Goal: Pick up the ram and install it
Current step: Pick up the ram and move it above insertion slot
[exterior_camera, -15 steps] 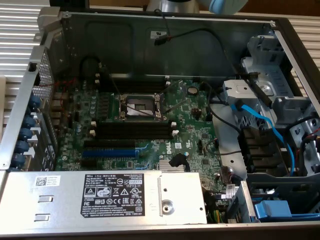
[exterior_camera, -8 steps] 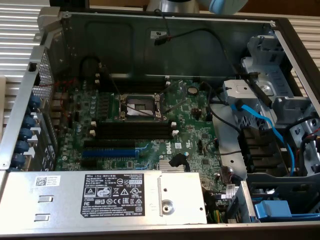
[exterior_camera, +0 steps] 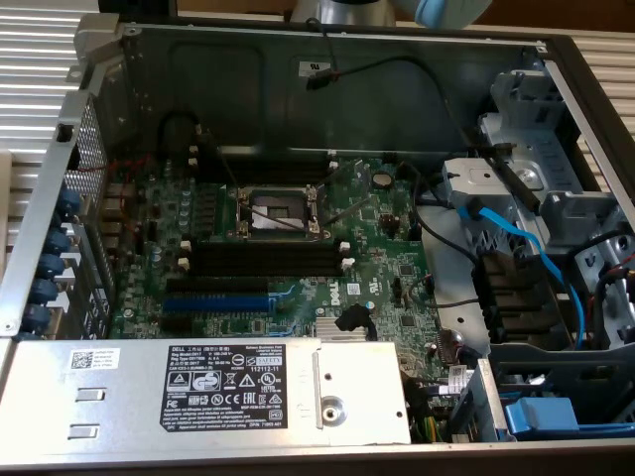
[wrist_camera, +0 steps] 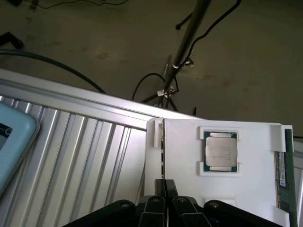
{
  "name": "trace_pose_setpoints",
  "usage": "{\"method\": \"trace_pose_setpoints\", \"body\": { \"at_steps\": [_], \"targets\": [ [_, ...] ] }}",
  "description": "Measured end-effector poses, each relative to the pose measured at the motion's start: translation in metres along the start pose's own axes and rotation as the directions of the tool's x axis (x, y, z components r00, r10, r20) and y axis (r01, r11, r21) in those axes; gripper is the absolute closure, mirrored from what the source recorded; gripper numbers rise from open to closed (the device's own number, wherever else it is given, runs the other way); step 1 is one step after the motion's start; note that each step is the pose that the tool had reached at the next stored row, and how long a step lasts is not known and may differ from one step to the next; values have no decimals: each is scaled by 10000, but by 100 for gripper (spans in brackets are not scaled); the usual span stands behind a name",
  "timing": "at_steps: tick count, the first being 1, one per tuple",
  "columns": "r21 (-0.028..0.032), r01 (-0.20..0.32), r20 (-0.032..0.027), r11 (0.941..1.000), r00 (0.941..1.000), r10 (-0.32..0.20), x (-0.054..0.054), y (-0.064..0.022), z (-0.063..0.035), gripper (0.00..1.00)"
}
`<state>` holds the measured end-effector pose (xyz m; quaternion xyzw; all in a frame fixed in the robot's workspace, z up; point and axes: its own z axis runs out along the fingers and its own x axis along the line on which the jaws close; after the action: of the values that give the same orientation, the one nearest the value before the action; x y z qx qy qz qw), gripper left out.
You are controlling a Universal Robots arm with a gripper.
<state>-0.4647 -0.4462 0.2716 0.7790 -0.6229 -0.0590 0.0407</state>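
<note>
At the white tray's (wrist_camera: 180, 142) slotted edge, near the CPU (wrist_camera: 220, 152), the ram (wrist_camera: 163, 146) stands edge-on, and the gripper (wrist_camera: 165, 185) is clamped on it. A second green stick (wrist_camera: 284, 172) stands opposite. The ram looks light, stiff and fragile; a mid-length pinch suits it.

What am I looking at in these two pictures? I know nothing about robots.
A robot arm is working on a computer. One camera, off the arm, looks into the open grey metal computer case, with its green circuit board and long black memory slots. The other rides on the arm's wrist, behind its black pincer. There a white plastic holder on a ribbed metal table carries a square silver processor chip and a green memory stick. The pincer looks closed on a thin dark stick standing on edge in that holder.
</note>
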Motion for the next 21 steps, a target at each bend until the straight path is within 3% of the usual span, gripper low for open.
{"method": "trace_pose_setpoints", "body": {
  "at_steps": [4,15,21],
  "targets": [
    [-37,0,8,10000,10000,1,-3,10,-73,88],
    [-62,0,14,10000,10000,0,-21,67,-570,88],
    [-63,-1,14,10000,10000,1,-20,52,-847,88]
  ]
}}
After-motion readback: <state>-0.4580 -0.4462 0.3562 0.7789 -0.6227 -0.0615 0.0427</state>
